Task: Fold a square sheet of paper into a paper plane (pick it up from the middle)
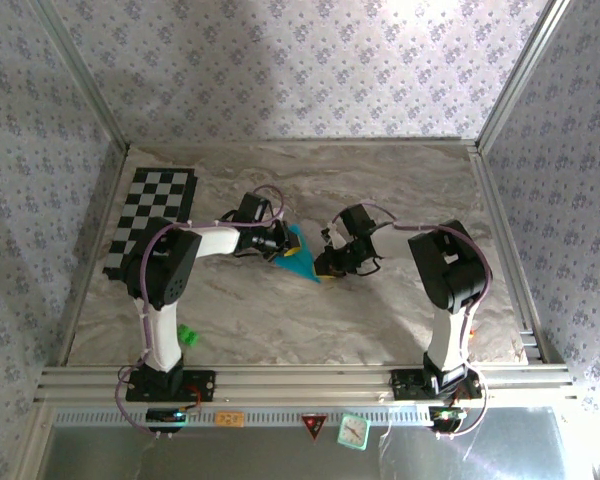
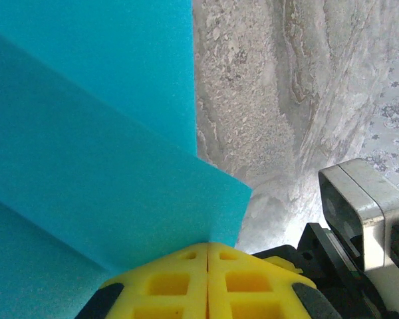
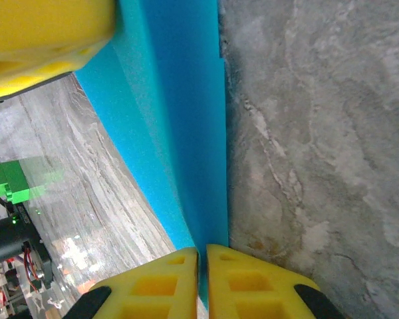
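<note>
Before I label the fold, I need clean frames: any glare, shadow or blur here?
Top external: soft light, faint shadows on the marble table, folded cyan-blue paper small and soft. Left wrist: paper grain sharp, blown-out glare on the table beside its corner. Right wrist: paper crisp, bright sheen on the table at left.

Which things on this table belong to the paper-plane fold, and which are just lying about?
Part of the job:
- cyan sheet of paper, already partly folded
- left gripper and right gripper, each shut on the sheet

Lying about:
- checkerboard mat, far left
- small green block, beside the left arm's base
</note>
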You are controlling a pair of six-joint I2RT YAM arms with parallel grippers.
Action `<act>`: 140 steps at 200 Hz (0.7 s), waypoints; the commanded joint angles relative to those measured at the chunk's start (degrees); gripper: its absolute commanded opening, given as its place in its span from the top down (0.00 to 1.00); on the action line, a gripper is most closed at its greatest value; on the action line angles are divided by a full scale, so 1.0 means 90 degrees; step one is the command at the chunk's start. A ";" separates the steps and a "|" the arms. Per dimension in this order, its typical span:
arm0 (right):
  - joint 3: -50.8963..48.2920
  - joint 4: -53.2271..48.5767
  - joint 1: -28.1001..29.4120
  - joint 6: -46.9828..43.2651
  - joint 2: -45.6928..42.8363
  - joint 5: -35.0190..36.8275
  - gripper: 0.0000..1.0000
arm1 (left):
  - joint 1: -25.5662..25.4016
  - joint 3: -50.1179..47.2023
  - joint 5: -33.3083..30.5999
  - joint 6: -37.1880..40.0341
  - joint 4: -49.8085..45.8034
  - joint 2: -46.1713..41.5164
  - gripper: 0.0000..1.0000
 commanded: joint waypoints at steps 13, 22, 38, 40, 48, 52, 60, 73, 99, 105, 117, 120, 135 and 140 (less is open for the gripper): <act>0.0073 -0.0416 -0.0028 -0.0045 0.0239 0.0149 0.87 | -0.0023 0.0186 -0.0004 0.0059 -0.0090 0.0208 0.91; 0.0086 -0.0437 -0.0036 -0.0046 0.0258 0.0155 0.87 | -0.0018 0.0193 -0.0005 0.0056 -0.0089 0.0228 0.91; 0.0113 -0.0491 -0.0027 -0.0036 0.0281 0.0161 0.87 | -0.0018 0.0192 -0.0025 0.0031 -0.0098 0.0255 0.92; 0.0123 -0.0499 -0.0042 -0.0036 0.0289 0.0150 0.87 | -0.0023 0.0194 -0.0027 0.0030 -0.0106 0.0251 0.92; 0.0124 -0.0499 -0.0038 -0.0022 0.0287 0.0138 0.87 | -0.0018 0.0196 -0.0033 0.0030 -0.0113 0.0259 0.92; 0.0132 -0.0493 -0.0041 -0.0017 0.0291 0.0133 0.87 | -0.0019 0.0201 -0.0029 0.0038 -0.0118 0.0260 0.92; 0.0113 -0.0482 -0.0055 0.0001 0.0280 0.0119 0.87 | -0.0018 0.0210 -0.0028 0.0048 -0.0118 0.0269 0.92; 0.0113 -0.0480 -0.0064 0.0022 0.0259 0.0094 0.87 | -0.0018 0.0225 -0.0024 0.0064 -0.0128 0.0277 0.92; 0.0102 -0.0456 -0.0081 0.0062 0.0152 0.0034 0.85 | -0.0023 0.0259 0.0008 0.0098 -0.0165 0.0275 0.92; 0.0102 -0.0460 -0.0081 0.0070 0.0121 0.0021 0.85 | -0.0018 0.0259 0.0006 0.0108 -0.0176 0.0279 0.92; 0.0094 -0.0462 -0.0098 0.0090 0.0057 -0.0030 0.84 | -0.0018 0.0258 -0.0012 0.0117 -0.0206 0.0289 0.92; 0.0092 -0.0456 -0.0103 0.0091 0.0044 -0.0036 0.84 | -0.0023 0.0258 -0.0023 0.0117 -0.0206 0.0289 0.92; 0.0094 -0.0486 -0.0109 0.0101 -0.0026 -0.0078 0.83 | -0.0023 0.0269 -0.0007 0.0118 -0.0206 0.0309 0.92; 0.0094 -0.0505 -0.0121 0.0101 -0.0050 -0.0082 0.83 | -0.0026 0.0272 -0.0003 0.0117 -0.0206 0.0318 0.92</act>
